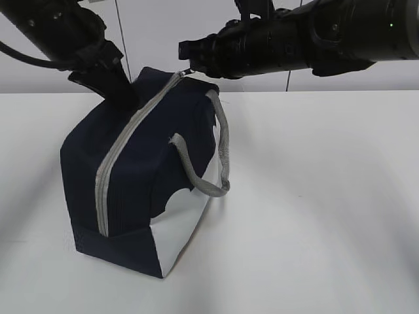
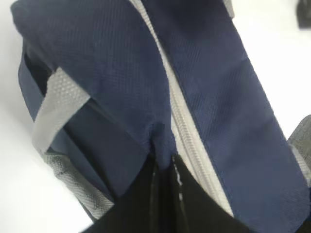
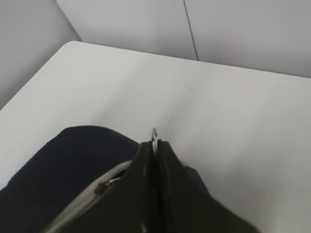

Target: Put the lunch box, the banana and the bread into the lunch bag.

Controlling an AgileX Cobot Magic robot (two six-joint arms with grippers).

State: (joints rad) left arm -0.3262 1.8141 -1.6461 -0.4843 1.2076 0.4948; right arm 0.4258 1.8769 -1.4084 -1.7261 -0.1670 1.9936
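Observation:
The navy lunch bag (image 1: pixel 150 176) with white lower panels stands on the white table, its grey zipper (image 1: pixel 124 144) shut along the top. My left gripper (image 1: pixel 124 98) is shut, pinching a fold of the bag's navy fabric (image 2: pixel 163 145) beside the zipper (image 2: pixel 187 131). My right gripper (image 1: pixel 186 69) is shut on the metal ring pull (image 3: pixel 154 138) at the zipper's far end, above the bag (image 3: pixel 73 160). The lunch box, the banana and the bread are out of view.
A grey webbing handle (image 1: pixel 219 154) hangs down the bag's right side; another handle (image 2: pixel 56 111) shows in the left wrist view. The white table (image 1: pixel 327 209) stretches to the right and front, and a grey wall (image 3: pixel 194 24) stands behind it.

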